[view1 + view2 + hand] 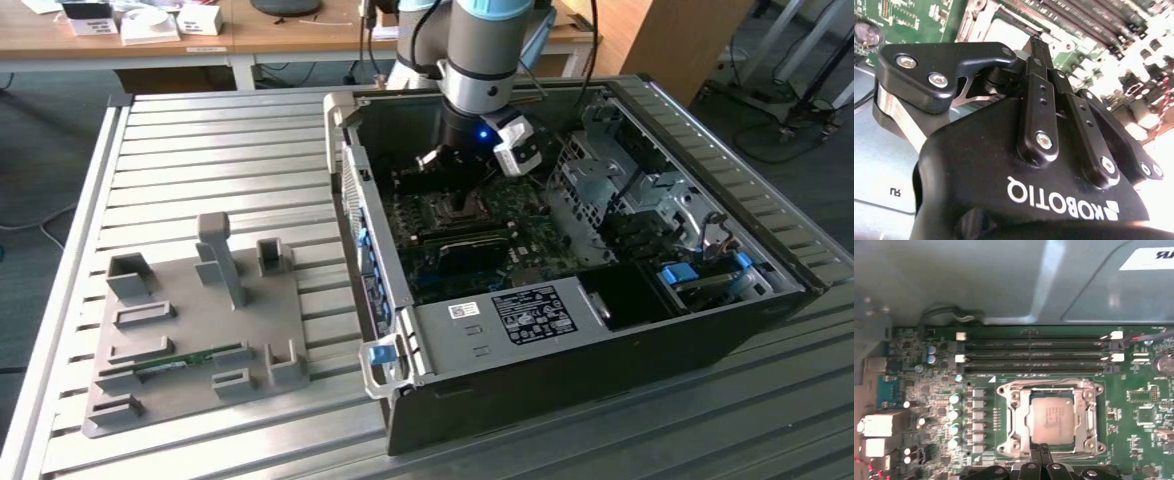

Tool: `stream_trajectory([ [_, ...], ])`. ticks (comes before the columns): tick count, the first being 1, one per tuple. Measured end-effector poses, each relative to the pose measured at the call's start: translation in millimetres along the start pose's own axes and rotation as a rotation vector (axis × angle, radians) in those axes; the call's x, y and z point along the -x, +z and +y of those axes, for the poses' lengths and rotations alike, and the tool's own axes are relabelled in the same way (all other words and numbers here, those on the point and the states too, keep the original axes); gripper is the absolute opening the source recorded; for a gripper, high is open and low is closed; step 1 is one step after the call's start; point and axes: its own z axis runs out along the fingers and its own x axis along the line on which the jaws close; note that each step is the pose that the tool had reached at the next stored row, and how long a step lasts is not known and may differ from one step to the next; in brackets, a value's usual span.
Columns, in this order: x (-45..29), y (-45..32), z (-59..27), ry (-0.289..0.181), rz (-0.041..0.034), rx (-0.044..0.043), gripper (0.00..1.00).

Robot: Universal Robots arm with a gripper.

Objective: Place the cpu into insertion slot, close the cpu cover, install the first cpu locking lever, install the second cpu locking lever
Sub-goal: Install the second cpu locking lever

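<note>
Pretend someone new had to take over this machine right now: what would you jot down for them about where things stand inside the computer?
Gripper: fingers together, holding nothing, low over the motherboard, at the socket's edge in the first wrist view.
Cpu: grey top showing, seated in the insertion slot.
Cpu cover: its metal frame lies down around the chip, apparently closed.
Done: chip placed; cover looks lowered.
Left: I cannot tell whether either locking lever is latched, so check both.
Nearby: the long memory slots run alongside the socket.
</note>
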Motion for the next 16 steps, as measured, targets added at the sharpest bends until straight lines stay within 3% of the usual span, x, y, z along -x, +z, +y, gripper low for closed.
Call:
stream_trajectory([
  [4,4.1,0.8,6.8,0.000,0.0000,0.0008,0.11],
  [7,14.3,1.9,8.6,0.000,0.0001,0.0009,0.11],
  [10,15.3,1.6,10.0,0.000,0.0001,0.0006,0.11],
  [16,16.0,-9.9,10.7,0.000,0.0001,0.0008,0.11],
])
